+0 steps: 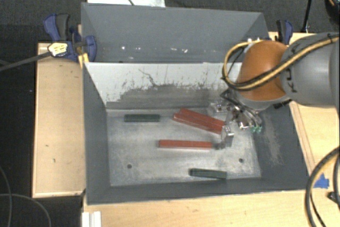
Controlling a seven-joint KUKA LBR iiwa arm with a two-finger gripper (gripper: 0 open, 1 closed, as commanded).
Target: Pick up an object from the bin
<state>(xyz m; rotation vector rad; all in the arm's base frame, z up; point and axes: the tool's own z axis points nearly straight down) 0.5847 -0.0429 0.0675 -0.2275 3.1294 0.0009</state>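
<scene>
**Upper red-brown bar (199, 120) at the gripper (227, 136), 3 o'clock side of the bin (159, 34)**

Lies flat on the grey floor just past centre toward 3 o'clock. Slants, with one end toward 10 o'clock and the other running in under the gripper. Cannot tell whether touched there or merely overlapped from above.

Hangs low over the floor on the arm (313, 74) entering from 3 o'clock, beneath a rounded orange cover (263, 69). Cannot tell whether the jaws stand apart or together.

Just toward 6 o'clock of the slanted bar, a lower red-brown bar (184, 144), lying level across the floor, its 3 o'clock end just beside the gripper's tip.

Farther off, a dark green bar (142, 118) toward 9 o'clock, level and near the back slope. Near the front wall at 6 o'clock, a second dark green bar (207, 173). Both well apart from the gripper and from the red-brown pair.
</scene>
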